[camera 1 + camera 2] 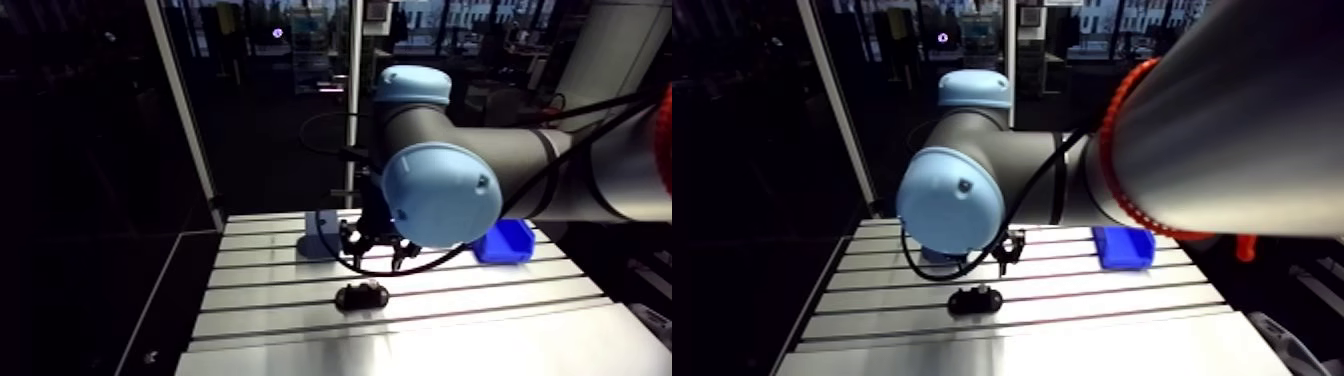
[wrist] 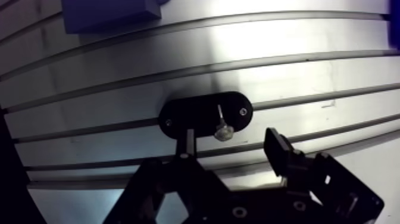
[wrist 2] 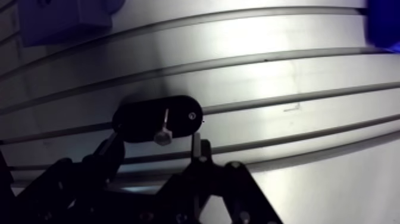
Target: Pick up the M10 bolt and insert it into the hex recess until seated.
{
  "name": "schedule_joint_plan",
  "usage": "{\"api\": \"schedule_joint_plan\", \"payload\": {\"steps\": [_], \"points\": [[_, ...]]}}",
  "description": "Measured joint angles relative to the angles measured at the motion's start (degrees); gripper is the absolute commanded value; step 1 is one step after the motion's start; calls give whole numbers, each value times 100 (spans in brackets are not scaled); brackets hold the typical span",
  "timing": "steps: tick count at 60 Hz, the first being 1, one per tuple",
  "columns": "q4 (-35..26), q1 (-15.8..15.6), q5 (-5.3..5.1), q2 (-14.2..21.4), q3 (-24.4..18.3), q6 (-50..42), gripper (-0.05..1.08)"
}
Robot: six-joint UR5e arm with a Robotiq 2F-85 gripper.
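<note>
— Where's the bolt?
— I see the small silver bolt on the black oval plate on the slotted aluminium bench, with its head end nearest the tool.
— And the tool?
— Its fingers are apart, just short of the plate, gripping nothing. I can't tell whether the bolt is seated.

No legible text, label, brand or number anywhere; black oval plate, blue bin and slotted table show bare surfaces only; small marks on the table too faint to read.
</note>
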State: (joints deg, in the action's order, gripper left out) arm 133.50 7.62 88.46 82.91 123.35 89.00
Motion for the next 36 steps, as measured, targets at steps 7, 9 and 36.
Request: {"api": "schedule_joint_plan", "payload": {"steps": [7, 9, 36], "points": [[73, 17, 0, -14, 33, -4, 40], [102, 21, -1, -18, 44, -4, 41], [358, 68, -2, -129, 158, 12, 45]]}}
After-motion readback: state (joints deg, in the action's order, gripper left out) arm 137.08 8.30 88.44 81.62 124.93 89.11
